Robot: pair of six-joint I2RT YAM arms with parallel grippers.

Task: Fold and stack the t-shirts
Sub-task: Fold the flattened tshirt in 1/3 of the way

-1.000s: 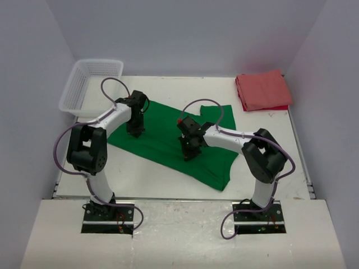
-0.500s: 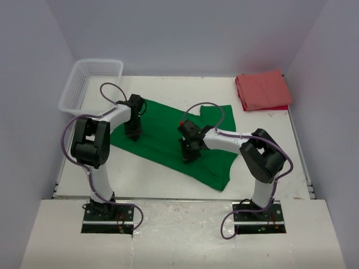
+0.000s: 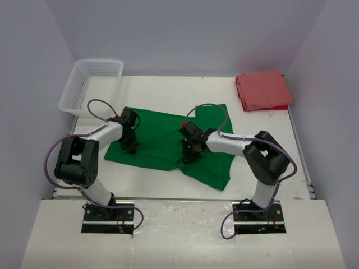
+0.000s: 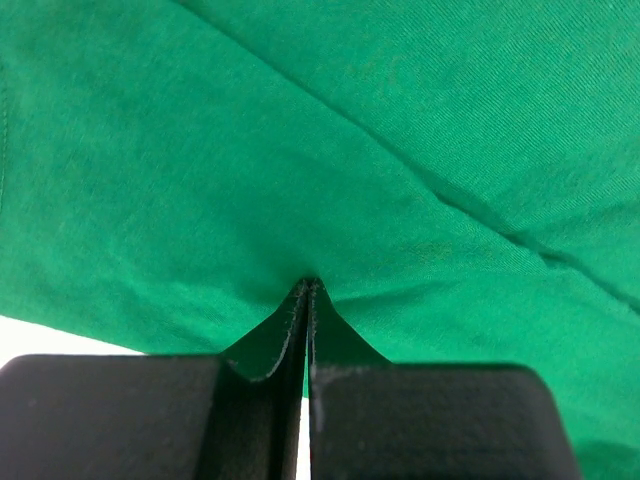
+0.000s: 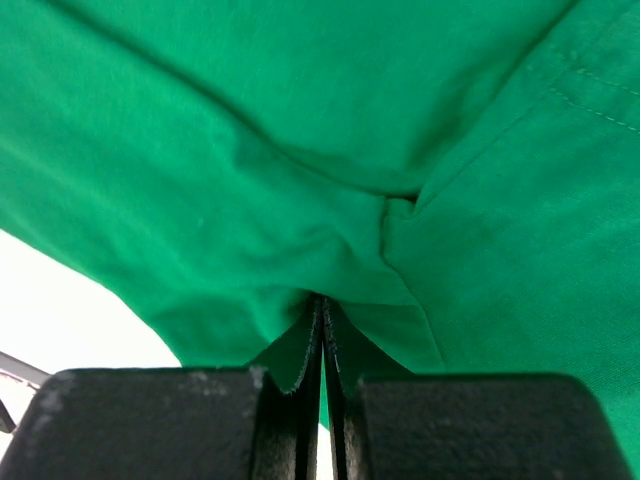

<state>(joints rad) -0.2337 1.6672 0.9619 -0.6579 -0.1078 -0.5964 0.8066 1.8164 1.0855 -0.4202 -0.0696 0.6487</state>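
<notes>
Two shirts on the worktop. Green t-shirt lies spread mostly flat in the middle, closer to the near edge than the far one, w/ one flap reaching toward the near right. Salmon-red t-shirt sits folded at the far right corner, well apart from the green one. Left gripper is down on the green shirt's left end, jaws closed on a pinch of the cloth; left wrist cam shows a small green tent rising betw. the black fingers. Right gripper is down at approx. the mid of the shirt's near hem, also clamped tight on a fold of green fabric, wrinkles running out from the pinch. White mesh basket at the far left corner, apart from both shirts
</notes>
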